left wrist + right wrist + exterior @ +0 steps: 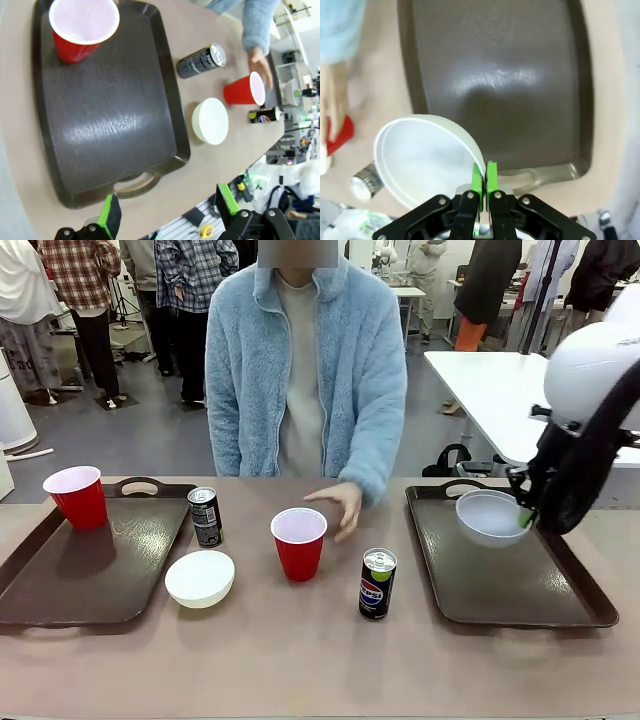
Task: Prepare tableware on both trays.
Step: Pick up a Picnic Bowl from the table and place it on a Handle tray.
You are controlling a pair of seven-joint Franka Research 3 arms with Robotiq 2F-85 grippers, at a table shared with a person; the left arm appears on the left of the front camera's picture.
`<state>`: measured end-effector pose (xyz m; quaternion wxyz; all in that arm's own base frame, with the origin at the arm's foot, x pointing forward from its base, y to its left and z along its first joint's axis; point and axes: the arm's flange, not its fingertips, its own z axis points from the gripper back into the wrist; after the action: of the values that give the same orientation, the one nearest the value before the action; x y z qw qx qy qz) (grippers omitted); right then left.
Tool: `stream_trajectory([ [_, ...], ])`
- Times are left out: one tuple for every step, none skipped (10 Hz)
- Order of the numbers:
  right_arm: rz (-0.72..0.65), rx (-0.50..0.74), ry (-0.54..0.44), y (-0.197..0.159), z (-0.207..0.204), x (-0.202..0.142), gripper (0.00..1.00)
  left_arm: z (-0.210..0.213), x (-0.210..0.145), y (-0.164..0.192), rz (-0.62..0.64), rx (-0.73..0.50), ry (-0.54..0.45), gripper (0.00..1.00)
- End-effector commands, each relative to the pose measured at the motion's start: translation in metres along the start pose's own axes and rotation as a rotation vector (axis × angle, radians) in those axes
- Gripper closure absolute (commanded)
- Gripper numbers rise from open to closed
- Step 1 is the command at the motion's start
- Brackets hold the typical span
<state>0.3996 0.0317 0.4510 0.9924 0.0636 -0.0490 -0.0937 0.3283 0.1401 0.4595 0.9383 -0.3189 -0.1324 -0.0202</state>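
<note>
While the right gripper (483,170) pinches the rim of the pale grey-blue bowl (420,155) between nearly shut green pads, the bowl hangs tilted over the right tray (520,590). Left of that tray, on the table, stand a Pepsi can (377,583) nearest, then a red cup (299,543) with a person's hand (340,505) just behind it, a white bowl (200,578) and a dark can (205,516). Farthest from that tray, the left tray (90,570) holds a second red cup (77,497) upright. Above its handle end the left gripper (167,205) hovers, jaws spread wide, holding nothing.
</note>
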Motion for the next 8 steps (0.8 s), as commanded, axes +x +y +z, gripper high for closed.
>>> stream_trajectory([
  [-0.058, 0.05, -0.02, -0.025, 0.0, -0.005, 0.95, -0.001, 0.001, 0.0, 0.002, -0.004, -0.008, 0.0],
  [0.0, 0.0, 0.0, 0.0, 0.0, 0.0, 0.95, -0.001, 0.001, 0.0, 0.002, -0.004, -0.008, 0.0],
  [0.0, 0.0, 0.0, 0.0, 0.0, 0.0, 0.95, -0.001, 0.001, 0.0, 0.002, -0.004, -0.008, 0.0],
  [0.0, 0.0, 0.0, 0.0, 0.0, 0.0, 0.95, -0.001, 0.001, 0.0, 0.002, -0.004, -0.008, 0.0],
  [-0.022, 0.002, -0.006, -0.013, 0.002, -0.002, 0.95, -0.001, 0.001, 0.0, 0.002, -0.004, -0.008, 0.0],
  [0.069, -0.047, 0.053, 0.002, -0.014, 0.022, 0.95, -0.001, 0.001, 0.0, 0.002, -0.004, -0.008, 0.0],
  [0.08, -0.078, 0.064, 0.002, -0.024, 0.04, 0.95, -0.001, 0.001, 0.0, 0.002, -0.004, -0.008, 0.0],
  [0.089, -0.091, 0.085, -0.001, -0.033, 0.053, 0.95, -0.001, 0.001, 0.0, 0.002, -0.004, -0.008, 0.0],
])
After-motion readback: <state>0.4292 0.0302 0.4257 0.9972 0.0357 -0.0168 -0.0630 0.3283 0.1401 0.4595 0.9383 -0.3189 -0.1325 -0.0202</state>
